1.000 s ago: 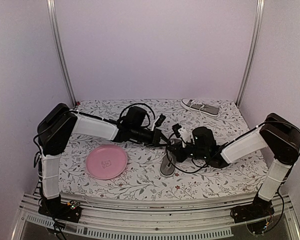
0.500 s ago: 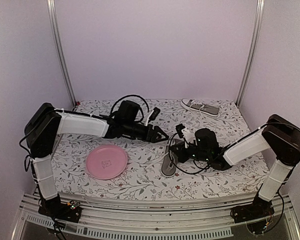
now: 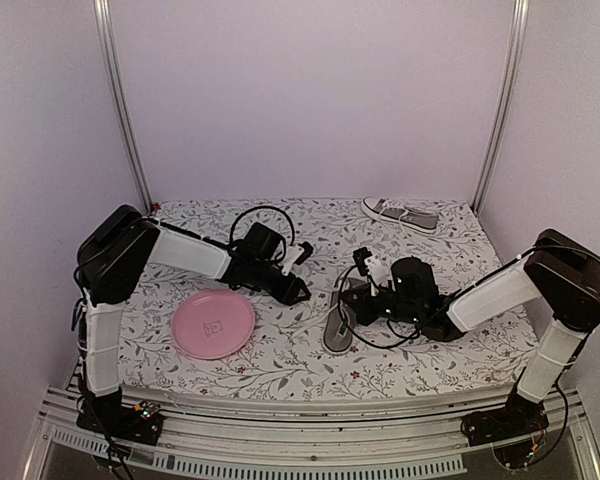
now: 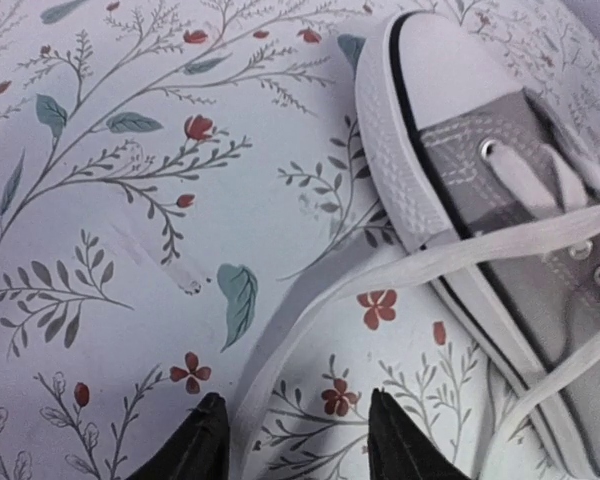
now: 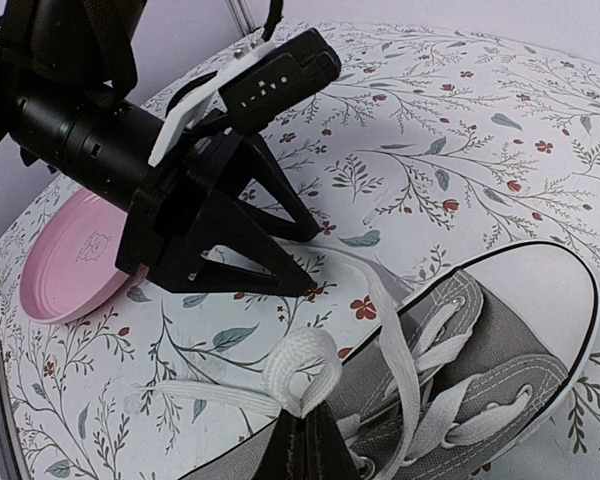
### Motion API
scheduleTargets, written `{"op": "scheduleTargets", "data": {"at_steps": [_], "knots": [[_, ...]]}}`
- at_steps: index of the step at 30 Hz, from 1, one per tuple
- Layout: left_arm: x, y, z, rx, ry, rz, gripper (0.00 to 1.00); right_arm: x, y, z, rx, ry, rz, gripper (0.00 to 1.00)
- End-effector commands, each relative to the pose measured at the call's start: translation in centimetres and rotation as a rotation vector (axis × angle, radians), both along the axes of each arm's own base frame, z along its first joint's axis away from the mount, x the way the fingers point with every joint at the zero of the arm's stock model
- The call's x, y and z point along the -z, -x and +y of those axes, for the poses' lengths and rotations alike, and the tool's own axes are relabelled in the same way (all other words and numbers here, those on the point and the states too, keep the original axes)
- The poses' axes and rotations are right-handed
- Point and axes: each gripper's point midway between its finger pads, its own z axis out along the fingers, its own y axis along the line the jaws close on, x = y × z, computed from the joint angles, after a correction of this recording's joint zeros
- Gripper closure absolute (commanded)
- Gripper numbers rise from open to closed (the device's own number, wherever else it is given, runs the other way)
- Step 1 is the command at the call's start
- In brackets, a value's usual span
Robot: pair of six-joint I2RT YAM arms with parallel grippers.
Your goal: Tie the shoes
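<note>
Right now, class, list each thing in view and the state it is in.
Near shoe, untied.
Far shoe, at the back; its tie too small to judge.
Plate, empty.
Left gripper, open, astride a lace.
Right gripper, shut on a lace loop.

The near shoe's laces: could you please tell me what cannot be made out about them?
- Top view: laces of the near shoe are too small, partly under the right arm.
- Right wrist view: the right tool hides the lace loop's base.
- Left wrist view: the bottom edge cuts off the left tool, so lace contact is unclear.
</note>
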Motion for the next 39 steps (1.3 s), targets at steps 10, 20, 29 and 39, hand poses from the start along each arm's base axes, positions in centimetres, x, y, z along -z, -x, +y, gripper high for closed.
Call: {"op": "scheduleTargets", "data": {"at_steps": [10, 20, 29, 39], "knots": [[2.4, -1.4, 0.0, 0.087, -0.156, -0.147, 0.56, -1.2, 0.0, 0.3, 0.003, -0.042, -0.018, 0.98], [4.8, 0.3, 0.4, 0.125, -0.297, -0.193, 0.88, -1.7, -0.4, 0.2, 0.017, -0.050, -0.031, 0.98], [0.7, 2.3, 0.3, 0.015, -0.149, -0.218, 1.00, -2.1, -0.5, 0.2, 0.028, -0.061, -0.034, 0.98], [-10.9, 11.6, -3.6, 0.083, 0.461, 0.227, 1.00, -2.4, -1.0, 0.6, 0.042, -0.078, 0.001, 0.98]]}}
